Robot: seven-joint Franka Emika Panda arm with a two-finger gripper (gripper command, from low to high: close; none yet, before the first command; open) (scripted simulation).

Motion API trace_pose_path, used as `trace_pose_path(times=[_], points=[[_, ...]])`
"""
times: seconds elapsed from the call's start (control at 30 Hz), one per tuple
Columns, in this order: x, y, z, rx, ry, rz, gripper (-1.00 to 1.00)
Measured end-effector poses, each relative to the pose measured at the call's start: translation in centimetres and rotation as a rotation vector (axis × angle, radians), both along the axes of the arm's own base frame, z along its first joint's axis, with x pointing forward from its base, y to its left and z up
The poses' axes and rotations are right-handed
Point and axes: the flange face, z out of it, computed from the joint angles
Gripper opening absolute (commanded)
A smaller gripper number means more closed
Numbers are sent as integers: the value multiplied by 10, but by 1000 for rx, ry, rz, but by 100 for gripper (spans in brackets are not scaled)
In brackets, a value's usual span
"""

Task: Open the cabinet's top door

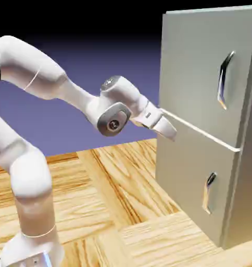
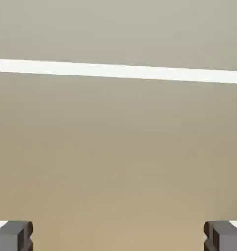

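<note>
The grey metallic cabinet (image 1: 201, 172) stands at the right of the exterior view, both front doors flat against it. The top door (image 1: 196, 62) carries a long curved chrome handle (image 1: 225, 79) near its right edge. My gripper (image 1: 168, 129) hovers at the cabinet's left side, level with the pale gap (image 1: 201, 130) between the two doors and far left of the handle. In the hand view grey metal (image 2: 118, 157) fills the picture, crossed by that pale gap (image 2: 118, 71). My gripper (image 2: 118, 238) is open; its fingertips (image 2: 12, 236) stand wide apart with nothing between them.
The shorter lower door (image 1: 185, 182) has a smaller chrome handle (image 1: 209, 192). The cabinet sits on a wooden floor (image 1: 107, 208). The white arm (image 1: 50, 78) rises from the lower left.
</note>
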Motion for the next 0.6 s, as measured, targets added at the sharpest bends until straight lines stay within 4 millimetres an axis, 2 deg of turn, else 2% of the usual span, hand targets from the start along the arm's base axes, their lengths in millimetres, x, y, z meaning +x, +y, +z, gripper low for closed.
trace_pose_path(times=[0.3,0.6], points=[[4,14,59,-7,-150,24,0],[-1,17,106,-3,-297,40,0]])
